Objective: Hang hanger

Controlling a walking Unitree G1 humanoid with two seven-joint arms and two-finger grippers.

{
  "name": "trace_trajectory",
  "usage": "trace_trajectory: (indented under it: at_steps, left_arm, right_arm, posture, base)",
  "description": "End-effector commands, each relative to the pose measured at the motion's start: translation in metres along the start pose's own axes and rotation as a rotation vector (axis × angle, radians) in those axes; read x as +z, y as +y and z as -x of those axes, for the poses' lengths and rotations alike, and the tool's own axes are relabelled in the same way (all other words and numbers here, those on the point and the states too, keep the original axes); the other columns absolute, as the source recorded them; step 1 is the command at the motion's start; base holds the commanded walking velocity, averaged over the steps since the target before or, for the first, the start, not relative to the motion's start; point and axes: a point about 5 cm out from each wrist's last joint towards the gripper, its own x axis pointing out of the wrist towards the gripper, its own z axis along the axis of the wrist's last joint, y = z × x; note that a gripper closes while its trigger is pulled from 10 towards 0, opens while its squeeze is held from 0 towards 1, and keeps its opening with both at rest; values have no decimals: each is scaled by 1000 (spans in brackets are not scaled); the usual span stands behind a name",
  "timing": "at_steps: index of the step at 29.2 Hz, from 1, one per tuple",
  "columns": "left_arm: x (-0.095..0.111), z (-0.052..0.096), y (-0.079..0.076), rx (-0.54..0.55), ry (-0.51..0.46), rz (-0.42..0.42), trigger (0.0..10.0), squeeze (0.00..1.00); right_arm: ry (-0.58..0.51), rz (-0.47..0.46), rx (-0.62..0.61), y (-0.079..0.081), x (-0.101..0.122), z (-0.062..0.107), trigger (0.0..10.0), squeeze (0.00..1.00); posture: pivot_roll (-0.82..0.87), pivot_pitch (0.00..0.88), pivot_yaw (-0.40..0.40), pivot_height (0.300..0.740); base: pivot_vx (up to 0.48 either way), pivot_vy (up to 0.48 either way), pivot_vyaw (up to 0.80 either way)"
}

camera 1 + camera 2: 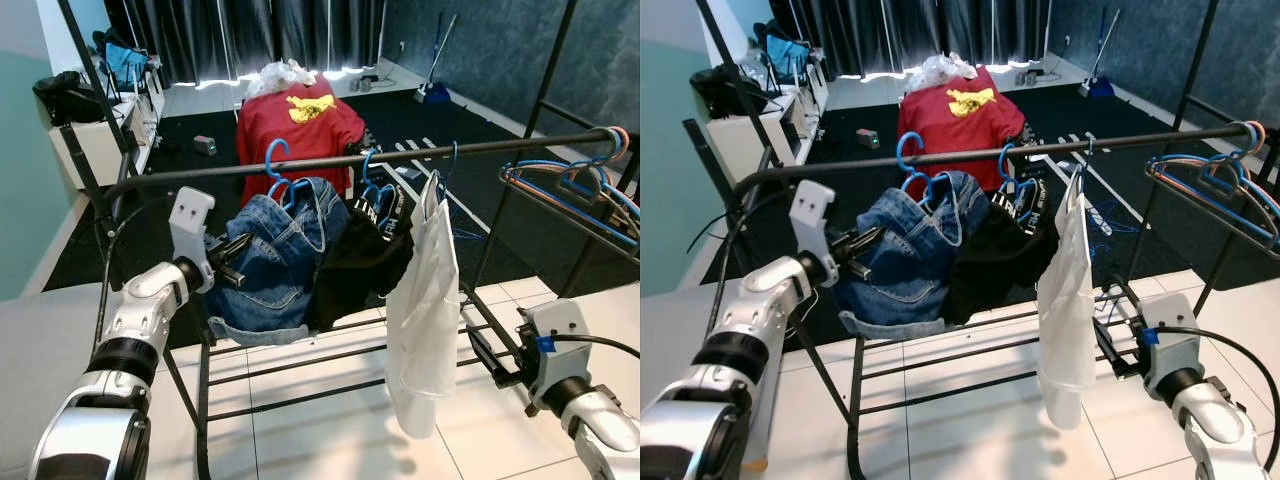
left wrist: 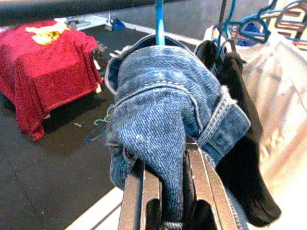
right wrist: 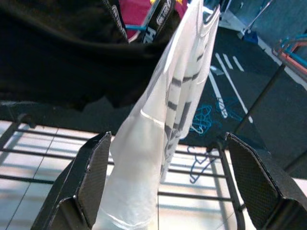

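Left gripper (image 1: 232,262): raised beside the left end of the rack, its black fingers (image 2: 144,191) closed on a fold of the jeans (image 1: 275,255); the fingertips are buried in denim.
Jeans: bunched blue denim hanging from a blue hanger (image 1: 276,165); only the hook and a bit of the neck show, the shoulders are hidden inside the cloth.
Rail (image 1: 330,162): dark bar running across the rack, sloping slightly up toward the right; the blue hook sits over it toward the left end.
Black garment (image 1: 360,262): hangs just right of the jeans and touches them; white lettering on it is too folded to read, and its own blue hanger (image 1: 372,185) is mostly covered.
White shirt (image 1: 424,310): hangs furthest right of the three, faint grey stripes visible in the right wrist view; its hanger is hard to make out.
Right gripper (image 3: 168,187): low, in front of the rack near the white shirt's hem, fingers spread wide with nothing between the pads; the shirt hangs beyond the gap, contact cannot be told.
Spare hangers (image 1: 575,180): blue and pink ones stacked on the rail at far right, partly cut off by the frame edge.
Red cloth (image 1: 298,125): draped over something behind the rack; what it covers is hidden.
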Motion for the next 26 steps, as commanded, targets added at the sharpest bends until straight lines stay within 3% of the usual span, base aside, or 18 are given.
trace_trajectory:
  at_steps: [1,4,6,13,16,19,20,21,22,26]
  left_arm:
    - [11,12,12,22,-47,-14,0,0]
    - [10,22,15,16,-49,-8,0,0]
    - [7,42,21,-22,-45,18,0,0]
    - [3,63,24,-90,-26,69,0,0]
    - [-4,98,27,-227,61,124,0,0]
    - [-2,106,27,-261,79,132,0,0]
    - [2,115,25,-325,79,163,3255,0]
    - [2,115,25,-325,79,163,3255,0]
    - [6,121,22,-380,74,187,3882,0]
    - [9,125,20,-417,70,204,4196,0]
  right_arm:
    - [8,-4,16,0,0,-1,10000,0]
    - [6,1,26,1,1,-3,10000,0]
    - [1,9,43,1,4,-6,10000,0]
    - [2,11,53,1,7,-7,10000,0]
    - [-20,9,113,2,14,-6,10000,0]
    - [-33,-5,121,1,17,-6,10000,0]
    - [-75,-51,131,2,25,-8,10000,0]
    - [-75,-51,131,2,25,-8,10000,0]
    - [-114,-93,145,4,33,-9,10000,0]
    - [-140,-121,157,5,38,-10,10000,0]
  posture:
    - [78,0,34,740]
    - [80,0,32,740]
    - [80,0,31,740]
    - [86,0,29,740]
    - [88,0,25,740]
    - [88,0,23,740]
    - [93,0,20,740]
    - [93,0,20,740]
    - [93,0,19,740]
    - [93,0,19,740]
  base:
    - [0,0,0]
    - [0,0,0]
    - [0,0,0]
    - [0,0,0]
    - [0,0,0]
    - [0,0,0]
    - [0,0,0]
    - [0,0,0]
    - [0,0,0]
    - [0,0,0]
